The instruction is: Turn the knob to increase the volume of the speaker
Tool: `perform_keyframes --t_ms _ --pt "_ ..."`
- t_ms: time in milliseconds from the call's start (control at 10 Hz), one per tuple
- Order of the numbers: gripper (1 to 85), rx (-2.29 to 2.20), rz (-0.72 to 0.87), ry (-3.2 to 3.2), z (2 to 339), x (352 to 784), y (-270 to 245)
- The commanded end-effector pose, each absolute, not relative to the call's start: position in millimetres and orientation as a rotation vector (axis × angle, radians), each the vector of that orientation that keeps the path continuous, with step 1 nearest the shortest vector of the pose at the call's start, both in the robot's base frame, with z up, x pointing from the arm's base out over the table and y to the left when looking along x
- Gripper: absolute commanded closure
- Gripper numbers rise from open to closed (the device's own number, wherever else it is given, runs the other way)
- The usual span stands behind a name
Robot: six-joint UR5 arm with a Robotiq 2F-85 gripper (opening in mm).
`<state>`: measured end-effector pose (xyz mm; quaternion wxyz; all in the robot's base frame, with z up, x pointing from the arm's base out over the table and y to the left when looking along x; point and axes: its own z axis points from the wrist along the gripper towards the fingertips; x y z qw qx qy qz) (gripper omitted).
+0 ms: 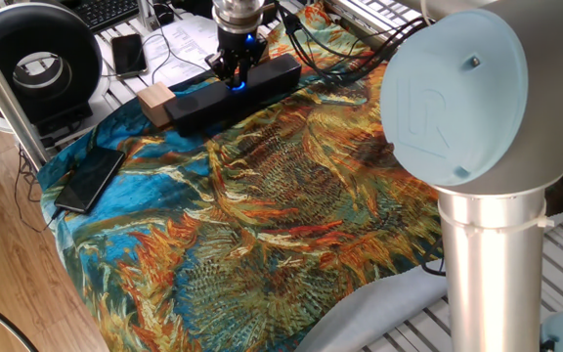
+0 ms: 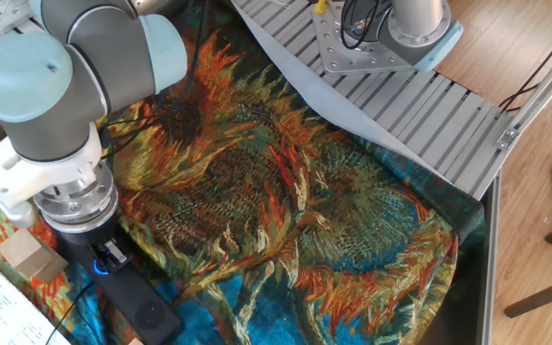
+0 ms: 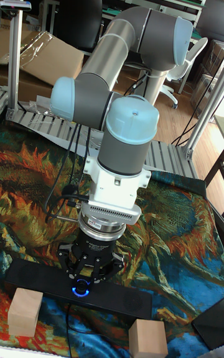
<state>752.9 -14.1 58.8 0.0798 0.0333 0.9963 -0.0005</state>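
Note:
The speaker (image 1: 262, 80) is a long black bar on the sunflower cloth at the far side, with a tan wooden block (image 1: 154, 99) at its left end. Its knob (image 1: 234, 84) glows blue on top of the bar. My gripper (image 1: 233, 70) points straight down on the knob, fingers closed around it. From the other fixed view the gripper (image 2: 103, 257) covers most of the knob (image 2: 101, 267) on the speaker (image 2: 147, 311). The tall fixed view shows the fingertips (image 3: 79, 269) pinching the knob (image 3: 81, 288), and the speaker (image 3: 127, 301) lies beside two tan blocks.
A flat black smartphone (image 1: 90, 179) lies on the cloth's left edge. A big round black ring-shaped device (image 1: 37, 57), a second phone (image 1: 128, 54), papers and cables crowd the far left. My arm's large joint (image 1: 467, 98) fills the right foreground.

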Motion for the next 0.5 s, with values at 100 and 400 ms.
perform_keyframes --t_ms 100,400 --pt "64.0 0.201 0.07 2.949 58.2 760.0 -9.0" --pt "64.0 0.225 0.127 2.928 59.2 758.8 -12.9"
